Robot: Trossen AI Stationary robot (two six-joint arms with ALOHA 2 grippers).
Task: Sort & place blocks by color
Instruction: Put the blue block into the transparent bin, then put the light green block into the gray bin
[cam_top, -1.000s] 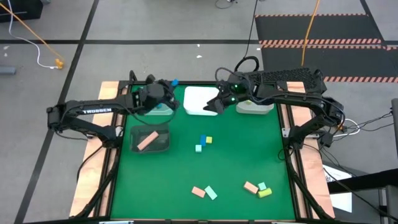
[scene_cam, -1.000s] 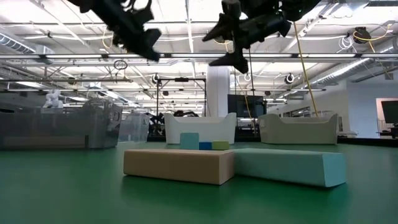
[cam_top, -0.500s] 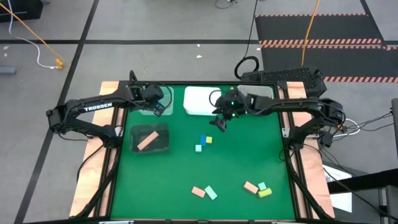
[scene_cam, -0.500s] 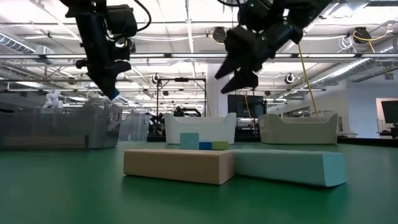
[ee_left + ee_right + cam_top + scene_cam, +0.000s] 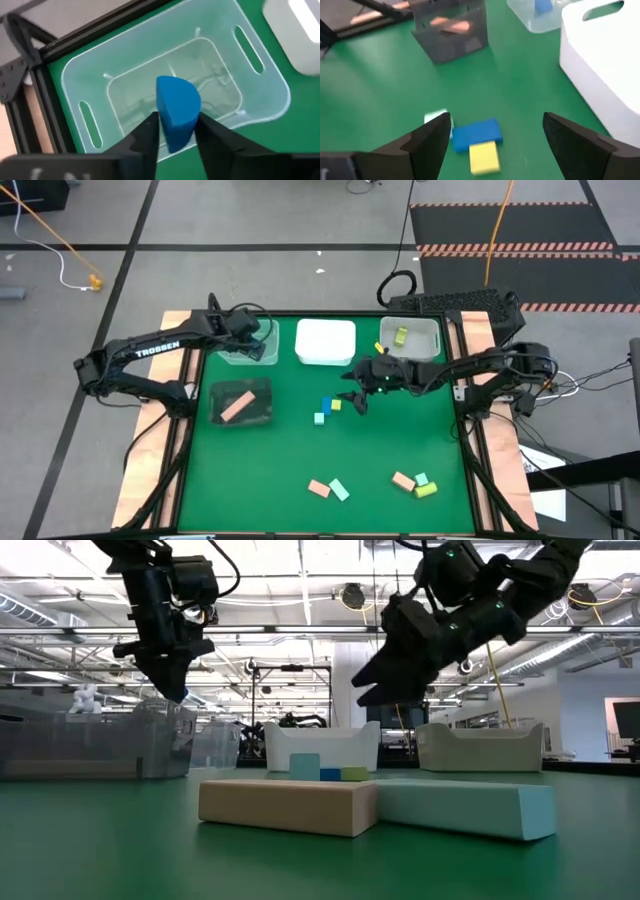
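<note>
Clear bin (image 5: 260, 95): empty; my left gripper (image 5: 175, 132) above it, clenched on blue block (image 5: 177, 112). Dark bin (image 5: 243, 404): one salmon block (image 5: 236, 407). Far-right bin (image 5: 412, 338): yellow-green block (image 5: 400, 336). My right gripper (image 5: 495, 135): spread, over table blocks (image 5: 475, 140).

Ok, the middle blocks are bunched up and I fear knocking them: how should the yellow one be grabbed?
Probably from straight above, the open right pincer closing on the two free sides of the yellow block that run away from the blue block. It lies flat, with blue against a third.
</note>
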